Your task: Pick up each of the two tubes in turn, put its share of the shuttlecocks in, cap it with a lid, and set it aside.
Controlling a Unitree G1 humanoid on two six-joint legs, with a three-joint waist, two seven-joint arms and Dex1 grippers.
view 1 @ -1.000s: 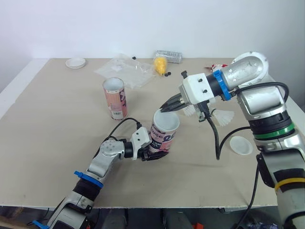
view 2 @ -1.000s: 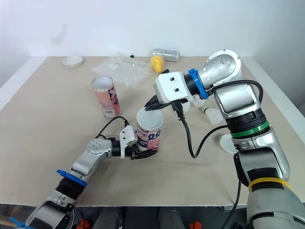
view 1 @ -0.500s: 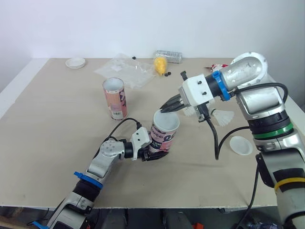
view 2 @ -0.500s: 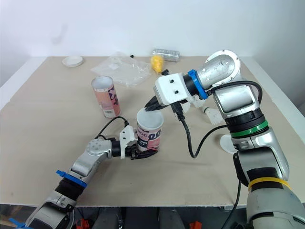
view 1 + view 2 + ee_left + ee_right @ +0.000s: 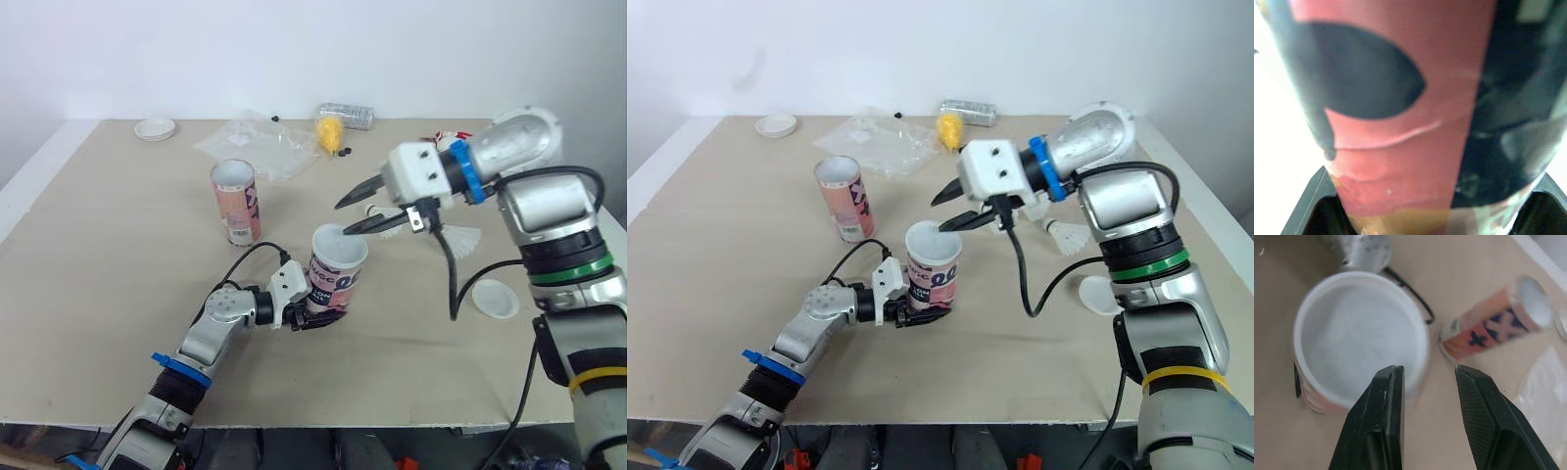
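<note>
The right gripper (image 5: 345, 218) was seen with its two black fingers spread and empty, poised just above the far rim of the open pink-and-black printed cardboard tube (image 5: 338, 269). That tube was held upright on the beige table (image 5: 118, 245) by the left gripper (image 5: 315, 315), whose fingers were pressed onto its lower part. What lay inside the white interior could not be told. The second, narrower pink cardboard tube (image 5: 235, 201) stood apart, farther back. White feathered shuttlecocks (image 5: 458, 238) lay behind the right arm, with a round white lid (image 5: 495, 298) nearer the edge. Because the tube was gripped low, a knock on its rim was judged likely to tip it; the dangling cable could also sweep the shuttlecocks away.
</note>
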